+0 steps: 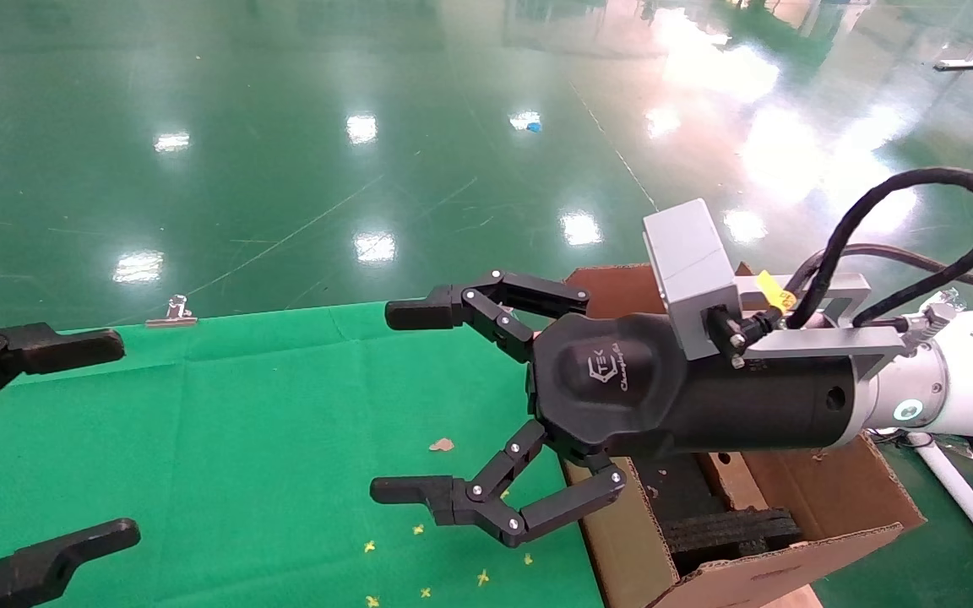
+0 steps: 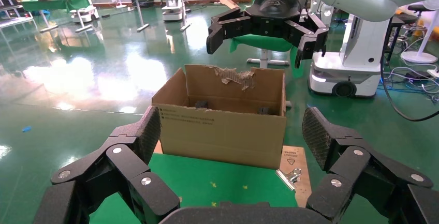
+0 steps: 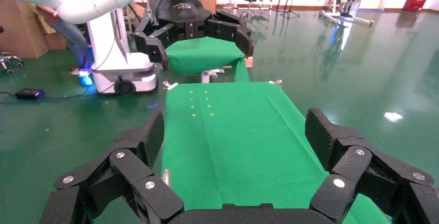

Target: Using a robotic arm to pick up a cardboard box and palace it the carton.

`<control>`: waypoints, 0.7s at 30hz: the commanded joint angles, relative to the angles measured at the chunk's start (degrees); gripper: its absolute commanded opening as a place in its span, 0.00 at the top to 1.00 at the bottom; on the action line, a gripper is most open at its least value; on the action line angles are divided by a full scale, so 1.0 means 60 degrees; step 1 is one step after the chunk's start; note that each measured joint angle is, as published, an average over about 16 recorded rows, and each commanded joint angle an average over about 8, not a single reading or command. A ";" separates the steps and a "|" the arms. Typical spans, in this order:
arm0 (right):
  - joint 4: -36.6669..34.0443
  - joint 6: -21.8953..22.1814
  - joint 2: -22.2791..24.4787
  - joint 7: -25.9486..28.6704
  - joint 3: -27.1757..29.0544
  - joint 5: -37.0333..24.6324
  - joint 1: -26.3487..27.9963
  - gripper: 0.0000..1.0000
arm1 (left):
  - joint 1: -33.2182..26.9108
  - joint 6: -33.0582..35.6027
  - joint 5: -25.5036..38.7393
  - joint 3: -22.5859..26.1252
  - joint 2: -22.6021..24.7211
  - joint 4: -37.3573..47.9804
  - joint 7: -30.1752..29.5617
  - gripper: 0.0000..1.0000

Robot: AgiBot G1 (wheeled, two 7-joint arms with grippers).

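The slim cardboard box is not in any view. The carton (image 1: 790,557) stands on the table's right end, flaps up, with black foam (image 1: 731,528) inside; the left wrist view shows it (image 2: 222,131) with a torn far flap. My right robotic arm's gripper (image 1: 400,402) is open and empty, held high above the green cloth beside the carton, its body over the carton. It also shows in the left wrist view (image 2: 264,40) and in its own view (image 3: 236,133). My left gripper (image 1: 111,439) is open and empty at the table's left end; it also shows in its own view (image 2: 233,136).
A green cloth (image 1: 241,439) covers the table, with small yellow marks and a cardboard scrap (image 1: 442,444). A metal clip (image 1: 172,312) sits at the far edge, another (image 2: 290,175) by the carton. A white wheeled base (image 2: 336,74) stands on the green floor beyond.
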 commanded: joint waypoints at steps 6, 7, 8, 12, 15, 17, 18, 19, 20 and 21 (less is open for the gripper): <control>-0.0005 0.0000 0.0000 0.0000 -0.0006 -0.0003 0.0003 0.00 | 0.0000 0.0000 0.0000 0.0000 0.0000 0.0000 0.0000 0.00; -0.0006 0.0000 0.0000 0.0000 -0.0006 -0.0003 0.0004 0.00 | 0.0000 0.0000 0.0000 0.0000 0.0000 0.0000 0.0000 0.00; -0.0006 0.0000 0.0000 0.0000 -0.0007 -0.0003 0.0004 0.00 | 0.0000 0.0000 0.0000 0.0000 0.0000 0.0000 0.0000 0.00; -0.0008 0.0000 0.0000 0.0000 -0.0008 -0.0003 0.0006 0.00 | 0.0000 0.0000 0.0000 0.0000 0.0000 0.0000 0.0000 0.00; -0.0008 0.0000 0.0000 0.0000 -0.0008 -0.0003 0.0008 0.00 | 0.0000 0.0000 0.0000 0.0000 0.0000 0.0000 0.0000 0.00; -0.0008 0.0000 0.0000 0.0000 -0.0008 -0.0003 0.0009 0.00 | 0.0000 0.0000 0.0000 0.0000 0.0000 0.0000 0.0000 0.00; -0.0008 0.0000 0.0000 0.0000 -0.0008 -0.0003 0.0009 0.00 | 0.0000 0.0000 0.0000 0.0000 0.0000 0.0000 0.0000 0.00; -0.0008 0.0000 0.0000 0.0000 -0.0008 -0.0003 0.0009 0.00 | 0.0000 0.0000 0.0000 0.0000 0.0000 0.0000 0.0000 0.00; -0.0008 0.0000 0.0000 0.0000 -0.0008 -0.0003 0.0010 0.00 | 0.0000 0.0000 0.0000 0.0000 0.0000 0.0000 0.0000 0.00; -0.0008 0.0000 0.0000 0.0000 -0.0008 -0.0003 0.0010 0.00 | 0.0000 0.0000 0.0000 0.0000 0.0000 0.0000 0.0000 0.00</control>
